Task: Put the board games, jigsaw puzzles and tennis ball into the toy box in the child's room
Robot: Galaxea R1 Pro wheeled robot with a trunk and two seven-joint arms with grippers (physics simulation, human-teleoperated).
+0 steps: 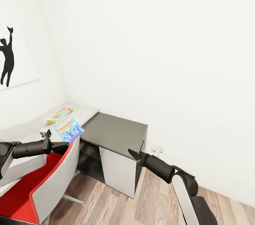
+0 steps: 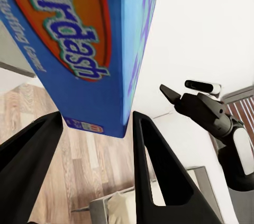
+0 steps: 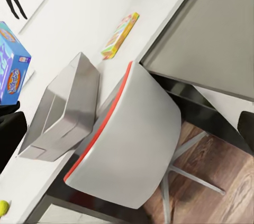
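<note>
Left gripper [image 1: 61, 146]: at about 8 o'clock in the head view, jaws clamped on a blue board game [image 1: 68, 129], which stands up tilted above the fingers; the left wrist view shows the box's lower end [image 2: 95, 102] between the two dark fingers [image 2: 159, 176].
Right gripper [image 1: 133, 154]: near 5 o'clock in the head view, out over the wood floor [image 1: 156, 203] in front of the dark side unit [image 1: 113, 131]; it holds nothing, and its tips look drawn to a point, but I cannot tell for sure whether the jaws are together.
Second board game [image 1: 60, 115]: flat on the pale table top [image 1: 83, 111], just beyond the held box, toward 10 o'clock.
Toy box [image 3: 61, 110]: grey, open, on the table beside the chair.
Tennis ball [image 3: 3, 208]: on the table, near the toy box.
Chair [image 1: 49, 179]: grey shell, red seat, under the left arm.
Wall picture [image 1: 14, 58]: dark figure on white, at 9 o'clock.
</note>
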